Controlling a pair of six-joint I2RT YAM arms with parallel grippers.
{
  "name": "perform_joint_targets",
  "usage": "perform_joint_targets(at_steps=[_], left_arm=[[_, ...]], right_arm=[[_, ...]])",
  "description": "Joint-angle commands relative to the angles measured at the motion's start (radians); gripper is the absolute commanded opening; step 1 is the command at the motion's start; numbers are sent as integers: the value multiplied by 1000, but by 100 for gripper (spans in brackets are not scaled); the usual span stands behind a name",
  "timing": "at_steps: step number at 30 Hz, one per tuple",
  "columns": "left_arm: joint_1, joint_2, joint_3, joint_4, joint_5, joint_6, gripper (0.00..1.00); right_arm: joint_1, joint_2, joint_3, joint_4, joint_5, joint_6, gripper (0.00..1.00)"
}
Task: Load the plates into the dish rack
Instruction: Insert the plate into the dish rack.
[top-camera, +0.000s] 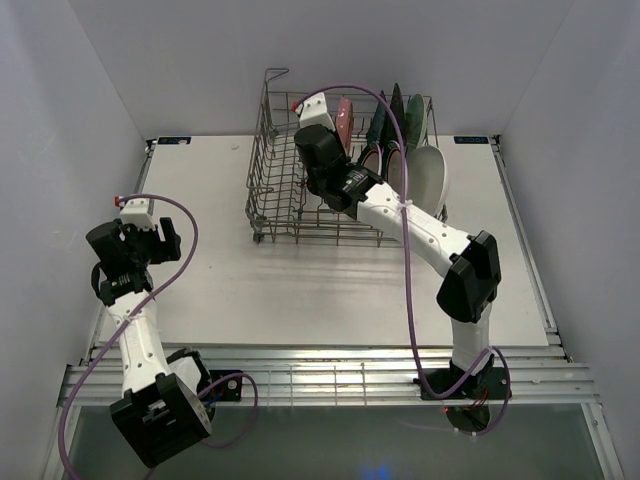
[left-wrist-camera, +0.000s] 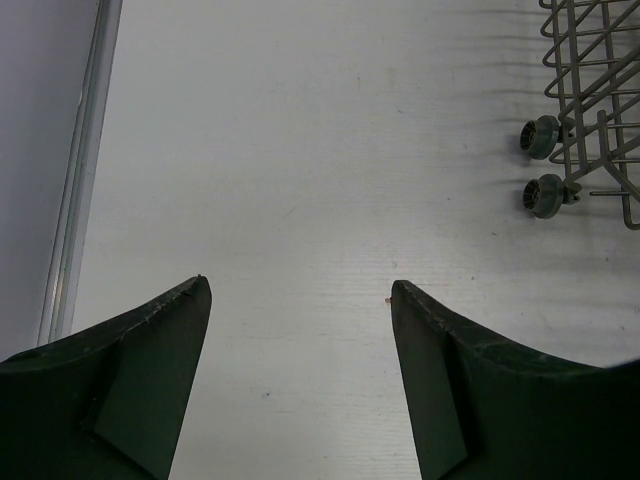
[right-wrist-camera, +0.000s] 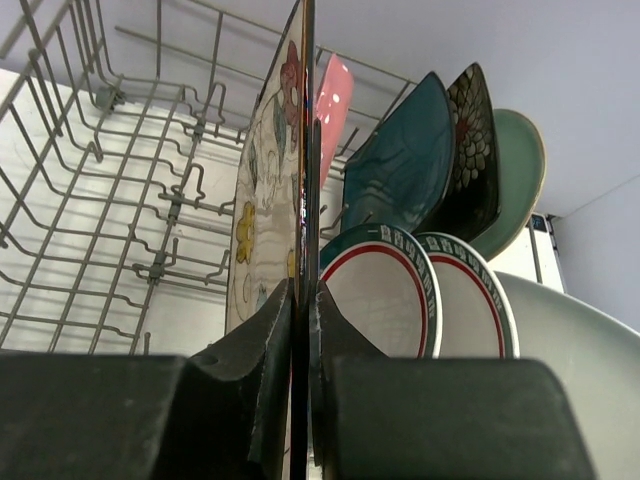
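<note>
The right gripper (right-wrist-camera: 303, 292) is clamped on the rim of the cream floral plate (right-wrist-camera: 262, 215), upright and edge-on ahead of it inside the rack (right-wrist-camera: 120, 200); its lower edge is probably on the wires, though hidden. Right of it lean the other plates (right-wrist-camera: 400, 165). The left gripper (left-wrist-camera: 300, 290) gapes empty above the table (left-wrist-camera: 300, 130).

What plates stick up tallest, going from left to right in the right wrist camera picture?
cream floral plate → pink dotted plate → teal plate → black floral plate → mint plate
</note>
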Motion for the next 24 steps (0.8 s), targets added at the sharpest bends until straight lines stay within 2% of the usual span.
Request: perform_joint_targets(at_steps=[1,9,17,24], left_arm=[[5,-9,-13,21,19,9,83],[5,-9,-12,19,17,9,83],[5,-8,-12,19,22,8,83],[5,-9,-10,16,22,9,83]], right_arm=[[-17,-41,104,110,58,47,8],[-35,-23,80,66,49,116,8],[-67,-12,74,-28,-3,255,8],[-98,-36,-5,-49,-49,366,8]])
